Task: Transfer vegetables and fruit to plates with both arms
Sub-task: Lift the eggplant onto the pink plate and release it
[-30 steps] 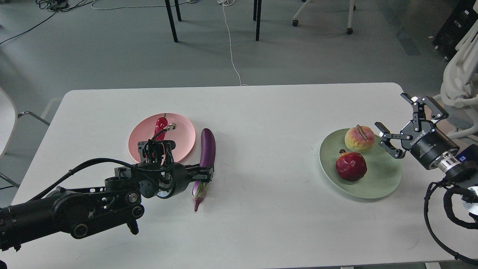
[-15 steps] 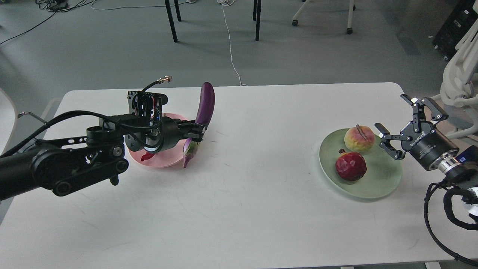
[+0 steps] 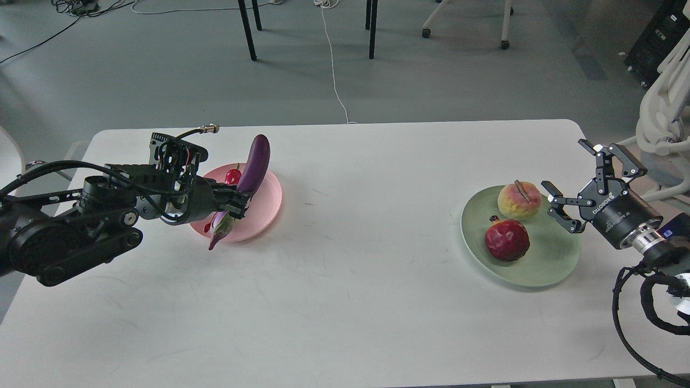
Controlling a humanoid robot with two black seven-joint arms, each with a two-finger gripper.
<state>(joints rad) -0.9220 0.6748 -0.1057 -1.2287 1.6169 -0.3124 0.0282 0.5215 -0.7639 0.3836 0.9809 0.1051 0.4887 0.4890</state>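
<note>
My left gripper (image 3: 240,203) is shut on the purple eggplant (image 3: 254,164) near its cap end and holds it tilted over the pink plate (image 3: 268,199), cap (image 3: 222,229) down at the plate's front rim. The red chili pepper (image 3: 233,175) lies on the pink plate, mostly hidden behind my arm. On the right, the yellow-pink peach (image 3: 518,199) and the dark red pomegranate (image 3: 506,240) sit on the pale green plate (image 3: 555,253). My right gripper (image 3: 574,186) is open and empty, beside the plate's right rim, close to the peach.
The white table (image 3: 356,280) spans the view, with its far edge near the top. Chair and table legs (image 3: 372,27) and cables (image 3: 334,70) stand on the grey floor beyond. A white chair (image 3: 663,118) is at the right edge.
My left gripper lifted the eggplant off the table and carried it left over the pink plate. My right gripper barely moved.
</note>
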